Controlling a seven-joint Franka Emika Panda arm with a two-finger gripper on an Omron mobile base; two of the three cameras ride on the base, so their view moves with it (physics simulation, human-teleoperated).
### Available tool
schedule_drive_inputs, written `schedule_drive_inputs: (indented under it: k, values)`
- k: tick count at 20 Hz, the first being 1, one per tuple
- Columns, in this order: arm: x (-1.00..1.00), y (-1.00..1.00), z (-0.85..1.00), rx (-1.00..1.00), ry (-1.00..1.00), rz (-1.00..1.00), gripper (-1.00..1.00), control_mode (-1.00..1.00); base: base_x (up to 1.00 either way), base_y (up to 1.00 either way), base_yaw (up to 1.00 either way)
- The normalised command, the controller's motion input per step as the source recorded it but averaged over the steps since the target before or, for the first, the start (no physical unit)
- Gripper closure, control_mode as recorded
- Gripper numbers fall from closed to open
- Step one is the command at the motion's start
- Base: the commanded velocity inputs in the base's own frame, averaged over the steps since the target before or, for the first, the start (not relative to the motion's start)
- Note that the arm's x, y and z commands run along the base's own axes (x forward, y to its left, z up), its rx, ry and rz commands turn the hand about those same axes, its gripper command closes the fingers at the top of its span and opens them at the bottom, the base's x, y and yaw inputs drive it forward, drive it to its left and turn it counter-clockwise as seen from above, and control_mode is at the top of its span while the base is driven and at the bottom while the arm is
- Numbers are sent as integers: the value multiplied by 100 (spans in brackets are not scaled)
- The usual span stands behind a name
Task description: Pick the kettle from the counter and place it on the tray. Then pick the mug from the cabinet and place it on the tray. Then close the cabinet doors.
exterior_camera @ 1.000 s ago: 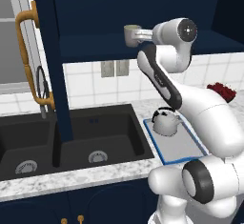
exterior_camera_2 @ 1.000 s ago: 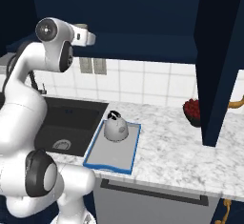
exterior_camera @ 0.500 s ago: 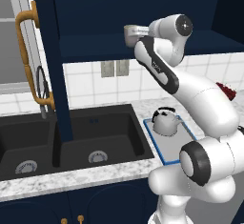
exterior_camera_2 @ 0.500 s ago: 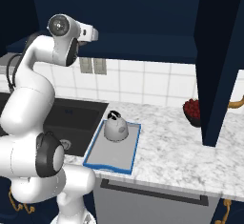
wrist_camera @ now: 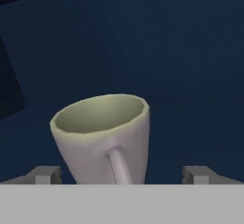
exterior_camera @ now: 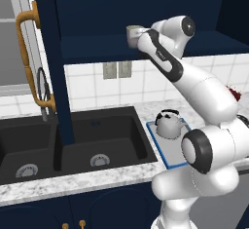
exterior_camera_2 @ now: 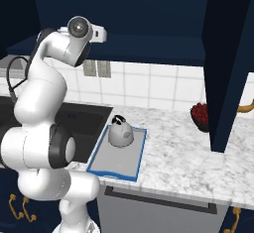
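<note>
The beige mug stands upright on the navy shelf of the cabinet, its handle turned toward the hand. My gripper is open, one fingertip on each side of the mug's base, with no contact that I can see. From the left base, the mug sits just beyond the raised hand. The silver kettle rests upright on the blue-rimmed tray on the counter, also seen as kettle on tray. Both cabinet doors stand open.
A black double sink lies left of the tray, with a tap behind it. A dark bowl of red fruit sits on the counter near the open right door. A long brass handle juts from the left door.
The arm has stretched further up and into the cabinet, bringing the open hand closer to the mug. Kettle, tray and doors have not moved.
</note>
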Motion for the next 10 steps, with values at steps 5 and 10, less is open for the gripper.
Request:
schedule_drive_inputs:
  k: [5,10]
  values:
    - [7,6,-8,0,-1,7,100,-100,0,0,0]
    - [0,2,0,0,-5,3,100,-100,0,0,0]
